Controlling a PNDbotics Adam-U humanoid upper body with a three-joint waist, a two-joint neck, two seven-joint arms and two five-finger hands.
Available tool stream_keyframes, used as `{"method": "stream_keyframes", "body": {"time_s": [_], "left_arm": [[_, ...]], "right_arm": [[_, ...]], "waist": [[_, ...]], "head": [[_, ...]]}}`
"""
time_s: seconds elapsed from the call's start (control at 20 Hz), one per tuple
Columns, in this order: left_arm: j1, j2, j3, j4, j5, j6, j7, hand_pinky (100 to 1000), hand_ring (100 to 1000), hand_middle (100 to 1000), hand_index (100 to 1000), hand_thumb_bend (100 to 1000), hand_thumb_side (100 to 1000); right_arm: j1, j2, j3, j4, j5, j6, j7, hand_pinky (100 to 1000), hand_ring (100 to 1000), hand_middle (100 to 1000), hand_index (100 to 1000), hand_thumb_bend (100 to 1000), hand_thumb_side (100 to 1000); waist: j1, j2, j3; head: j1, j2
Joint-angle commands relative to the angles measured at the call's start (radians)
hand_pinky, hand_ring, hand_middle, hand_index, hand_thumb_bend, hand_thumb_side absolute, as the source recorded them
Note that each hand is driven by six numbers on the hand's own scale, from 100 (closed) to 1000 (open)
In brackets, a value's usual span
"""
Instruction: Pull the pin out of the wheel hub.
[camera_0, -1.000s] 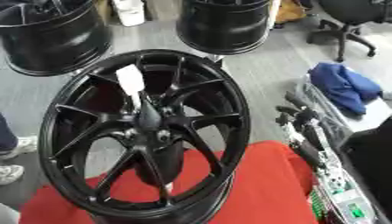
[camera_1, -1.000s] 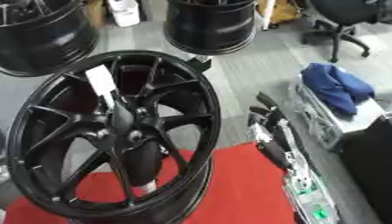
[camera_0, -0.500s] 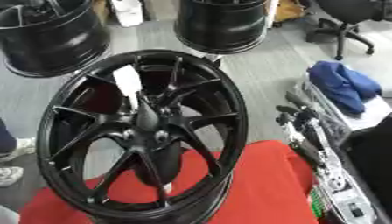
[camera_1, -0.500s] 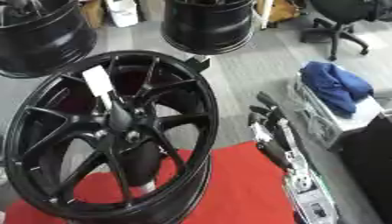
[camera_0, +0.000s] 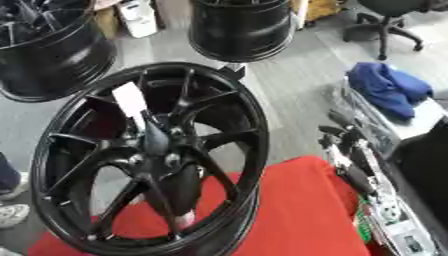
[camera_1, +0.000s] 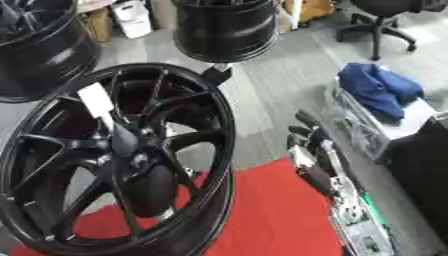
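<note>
Close to the camera, a large black wheel hub (camera_0: 149, 155) stands tilted on a red cloth (camera_0: 289, 215) that covers a raised table. Its spokes meet at a dark centre where a black pin-like piece (camera_0: 156, 137) sticks up; whether that piece is the pin cannot be told for sure. A white tag (camera_0: 129, 98) lies against the upper left spokes. The robot's right hand (camera_1: 311, 150) shows at the red cloth's right edge, black and silver, well apart from the wheel and holding nothing; how far its fingers are spread cannot be told. The left hand does not show. Beyond the table, two more black rims (camera_0: 241, 25) stand on the grey floor, with a blue cloth (camera_0: 385, 90) to the right.
</note>
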Motion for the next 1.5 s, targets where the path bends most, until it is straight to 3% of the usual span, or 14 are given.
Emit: {"method": "stream_keyframes", "body": {"time_s": [0.05,0.2,0.7,0.95,1.2,1.5], "left_arm": [[-0.078,0.125,-0.08,0.059,-0.056,-0.054,-0.055,799,747,758,844,540,498],[-0.156,0.168,-0.158,0.108,-0.094,-0.102,-0.103,801,746,753,841,544,496],[-0.399,-0.001,-0.415,0.37,-0.173,-0.266,-0.267,799,738,734,826,539,477],[-0.44,-0.061,-0.422,0.504,-0.202,-0.333,-0.349,799,740,734,823,537,464],[-0.473,-0.119,-0.365,0.639,-0.231,-0.385,-0.435,793,718,720,812,514,434],[-0.482,-0.153,-0.356,0.694,-0.216,-0.426,-0.455,782,685,695,795,528,479]], "right_arm": [[-0.017,-0.02,0.009,-0.011,-0.008,-0.001,0.014,751,859,1000,923,100,524],[-0.022,-0.016,0.013,-0.012,-0.014,-0.002,0.021,751,859,1000,923,100,524],[-0.012,-0.012,-0.002,-0.012,-0.016,-0.001,0.012,751,859,1000,923,100,524],[-0.011,-0.01,-0.002,-0.012,-0.015,-0.001,0.011,751,859,1000,923,100,524],[-0.011,-0.008,-0.002,-0.012,-0.017,-0.001,0.011,751,859,1000,923,100,524],[-0.011,-0.006,-0.002,-0.011,-0.017,-0.001,0.012,751,859,1000,923,100,527]], "waist": [[-0.007,-0.008,-0.009],[-0.011,-0.003,-0.021],[-0.02,-0.004,0.007],[-0.024,-0.005,0.008],[-0.027,-0.005,0.008],[-0.027,-0.005,0.004]], "head": [[0.02,-0.016],[0.028,-0.021],[0.01,-0.029],[0.006,-0.031],[0.004,-0.031],[0.003,-0.033]]}}
